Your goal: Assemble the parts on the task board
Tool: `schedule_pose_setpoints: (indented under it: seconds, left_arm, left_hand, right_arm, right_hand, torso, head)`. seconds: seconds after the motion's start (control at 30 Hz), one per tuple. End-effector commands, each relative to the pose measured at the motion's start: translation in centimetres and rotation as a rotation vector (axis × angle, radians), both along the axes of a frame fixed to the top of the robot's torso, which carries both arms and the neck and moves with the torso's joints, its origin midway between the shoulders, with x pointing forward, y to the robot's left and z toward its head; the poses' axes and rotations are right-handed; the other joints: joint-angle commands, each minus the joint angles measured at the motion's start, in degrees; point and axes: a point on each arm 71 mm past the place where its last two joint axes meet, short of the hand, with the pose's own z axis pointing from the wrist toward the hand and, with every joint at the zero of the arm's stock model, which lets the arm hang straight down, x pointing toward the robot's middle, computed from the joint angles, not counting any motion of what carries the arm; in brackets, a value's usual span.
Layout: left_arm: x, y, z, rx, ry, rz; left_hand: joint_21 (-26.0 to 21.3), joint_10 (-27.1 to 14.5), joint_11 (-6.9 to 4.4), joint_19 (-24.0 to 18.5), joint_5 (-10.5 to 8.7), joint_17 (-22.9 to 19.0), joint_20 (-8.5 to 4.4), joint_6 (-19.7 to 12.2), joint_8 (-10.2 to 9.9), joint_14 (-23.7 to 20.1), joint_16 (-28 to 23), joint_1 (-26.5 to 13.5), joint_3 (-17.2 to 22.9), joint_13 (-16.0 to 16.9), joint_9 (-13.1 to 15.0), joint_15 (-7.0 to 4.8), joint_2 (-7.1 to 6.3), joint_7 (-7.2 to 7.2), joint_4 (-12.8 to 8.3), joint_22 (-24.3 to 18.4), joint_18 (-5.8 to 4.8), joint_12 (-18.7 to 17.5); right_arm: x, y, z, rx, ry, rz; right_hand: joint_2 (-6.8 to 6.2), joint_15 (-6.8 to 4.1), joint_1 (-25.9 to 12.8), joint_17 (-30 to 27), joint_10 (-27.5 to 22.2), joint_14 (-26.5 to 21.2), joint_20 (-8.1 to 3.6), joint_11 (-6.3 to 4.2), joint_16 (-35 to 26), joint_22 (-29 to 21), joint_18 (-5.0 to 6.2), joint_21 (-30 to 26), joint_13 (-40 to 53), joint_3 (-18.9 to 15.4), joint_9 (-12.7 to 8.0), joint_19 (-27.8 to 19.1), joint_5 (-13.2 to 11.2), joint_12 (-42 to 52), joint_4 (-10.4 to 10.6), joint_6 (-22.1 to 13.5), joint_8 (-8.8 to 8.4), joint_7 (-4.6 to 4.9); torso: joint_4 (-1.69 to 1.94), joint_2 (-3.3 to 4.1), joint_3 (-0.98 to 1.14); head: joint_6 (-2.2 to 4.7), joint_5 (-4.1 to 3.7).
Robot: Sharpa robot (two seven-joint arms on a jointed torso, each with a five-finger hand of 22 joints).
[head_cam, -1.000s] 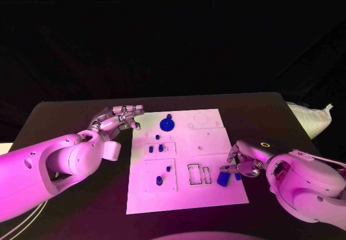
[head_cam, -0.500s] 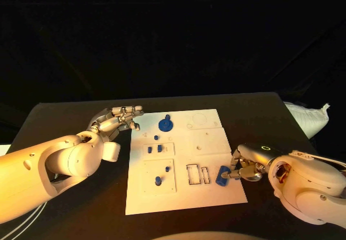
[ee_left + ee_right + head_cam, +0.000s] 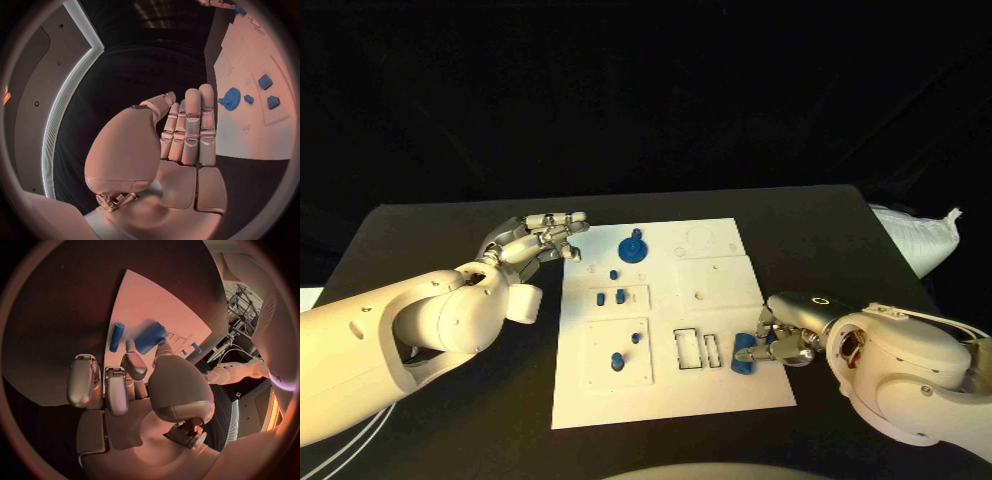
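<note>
The white task board [image 3: 733, 385] lies mid-table. My right hand [image 3: 786, 340] is at its right edge and pinches a blue block [image 3: 744, 352] between thumb and a finger, just right of two narrow slots [image 3: 700, 349]. The same block [image 3: 150, 336] shows in the right wrist view, with a second blue bar [image 3: 116, 336] lying beyond the fingertips. My left hand [image 3: 538, 238] hovers by the board's far left corner, fingers straight and holding nothing. A blue gear [image 3: 633, 247] stands near it, also seen as the gear [image 3: 231, 98] in the left wrist view.
Two small blue pieces [image 3: 610, 297] sit in a panel below the gear, and two more [image 3: 627, 350] in the panel nearer me. A white bag [image 3: 923, 237] lies off the table's right edge. Black table surrounds the board.
My right hand has crept slightly toward me and the slots, the blue block turning a little in its pinch. The left hand has stayed put.
</note>
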Motion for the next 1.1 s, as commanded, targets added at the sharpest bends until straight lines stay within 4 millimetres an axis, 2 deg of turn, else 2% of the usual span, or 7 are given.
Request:
schedule_pose_setpoints:
  seconds: [0.03, 0.4, 0.53, 0.67, 0.83, 0.97, 1.1]
  left_arm:
    - [-0.1, -0.2, 0.1, -0.009, -0.007, -0.019]
    - [-0.1, -0.2, 0.1, -0.009, -0.006, -0.019]
    - [-0.2, -0.1, 0.1, -0.008, -0.005, -0.019]
    - [-0.2, -0.1, 0.1, -0.008, -0.004, -0.019]
    - [-0.2, -0.1, 0.1, -0.008, -0.003, -0.020]
    - [-0.2, -0.1, 0.1, -0.008, -0.002, -0.021]
    - [-0.2, -0.1, 0.1, -0.008, 0.000, -0.022]
  left_hand:
    - [-0.33, -0.52, 0.05, -0.40, 0.17, -0.09, -0.07, -0.21, 0.35, -0.53, 0.30, 0.02, -0.31, -0.07, 0.00, 0.01, 0.68, 0.22, 0.03, -0.09, 0.61, 0.35]
    - [-0.33, -0.52, 0.05, -0.40, 0.17, -0.09, -0.07, -0.21, 0.35, -0.53, 0.30, 0.02, -0.31, -0.07, 0.00, 0.01, 0.68, 0.22, 0.03, -0.09, 0.61, 0.35]
    - [-0.33, -0.52, 0.05, -0.40, 0.17, -0.09, -0.07, -0.21, 0.35, -0.53, 0.30, 0.02, -0.31, -0.07, 0.00, 0.01, 0.68, 0.22, 0.03, -0.09, 0.61, 0.35]
    - [-0.36, -0.58, 0.05, -0.42, 0.18, -0.12, -0.06, -0.21, 0.37, -0.56, 0.32, 0.00, -0.35, -0.07, 0.01, 0.02, 0.72, 0.21, 0.02, -0.10, 0.61, 0.39]
    - [-0.36, -0.58, 0.05, -0.42, 0.18, -0.12, -0.06, -0.21, 0.37, -0.56, 0.32, 0.00, -0.35, -0.07, 0.01, 0.02, 0.72, 0.21, 0.02, -0.10, 0.61, 0.39]
    - [-0.36, -0.58, 0.05, -0.42, 0.18, -0.12, -0.06, -0.21, 0.37, -0.56, 0.32, 0.00, -0.35, -0.07, 0.01, 0.02, 0.72, 0.21, 0.02, -0.10, 0.61, 0.39]
    - [-0.37, -0.63, 0.04, -0.43, 0.19, -0.15, -0.06, -0.22, 0.39, -0.59, 0.32, 0.07, -0.36, -0.06, 0.01, 0.00, 0.75, 0.20, -0.06, -0.11, 0.62, 0.43]
  right_arm:
    - [0.1, -0.2, -0.3, -0.031, 0.005, -0.051]
    - [0.9, 0.9, -1.1, -0.023, -0.006, -0.035]
    - [1.0, 1.2, -1.4, -0.026, -0.003, -0.029]
    - [1.1, 1.3, -1.5, -0.036, -0.007, -0.022]
    - [1.1, 1.4, -1.4, -0.030, -0.030, -0.019]
    - [1.0, 1.6, -1.1, -0.001, -0.056, -0.020]
    - [0.8, 1.8, -0.6, 0.068, -0.079, -0.035]
  right_hand:
    - [0.02, -0.27, -0.38, 6.24, -0.17, 4.27, -0.36, -0.41, -0.40, -0.09, -0.79, -0.25, -0.07, -0.28, 0.07, 0.14, -0.35, -0.27, 0.09, 0.27, 0.20, -0.06]
    - [0.77, -0.27, 0.14, 6.25, -0.24, 4.27, -0.41, -0.39, -0.42, -0.17, -0.78, -0.36, 0.12, -0.20, 0.38, 0.06, 0.31, -0.52, -0.05, -0.09, 0.10, -0.02]
    - [1.54, -0.28, 3.46, 6.35, -0.17, 4.30, -0.45, -0.37, -0.39, -0.13, -0.78, -0.40, 0.70, 0.26, 0.99, 0.04, 1.01, -0.64, -0.32, -0.31, 0.13, -0.05]
    - [2.81, -0.49, 9.54, 6.47, 0.04, 4.33, -0.53, -0.64, -0.35, -0.06, -0.78, -0.39, 1.41, 2.33, 1.47, 0.07, 1.98, -0.35, -2.62, -0.26, 0.26, -0.19]
    - [5.58, -0.96, 16.91, 6.94, 0.42, 4.41, -1.06, -1.15, -0.14, 0.23, -0.82, -0.23, 2.29, 7.54, 2.02, 0.24, -5.12, 0.05, -5.52, 0.11, 0.43, -0.63]
    - [5.95, -1.04, 17.37, 7.50, 0.74, 4.52, -1.10, -1.33, 0.12, 0.53, -0.91, -0.03, 2.49, 8.98, 2.29, 0.43, -5.20, 0.10, -5.32, 0.49, 0.57, -0.91]
    - [6.34, -1.11, 15.60, 7.77, 1.14, 4.58, -1.17, -1.42, 0.25, 0.87, -0.99, 0.20, 2.67, 10.40, 2.76, 0.65, -4.01, 0.00, -2.99, 0.98, 0.55, -1.10]
  torso:
    - [0.09, -0.02, -0.02]
    - [0.00, -0.01, 0.00]
    - [0.10, 0.06, 0.00]
    - [-0.03, -0.03, 0.00]
    - [-0.12, -0.06, 0.02]
    - [-0.15, -0.07, 0.06]
    - [-0.10, -0.11, 0.06]
  head:
    - [-0.06, 0.06]
    - [-0.14, 0.57]
    - [-0.12, 0.67]
    - [-0.23, 0.83]
    - [-0.17, 0.91]
    - [-0.17, 0.88]
    - [-0.09, 0.85]
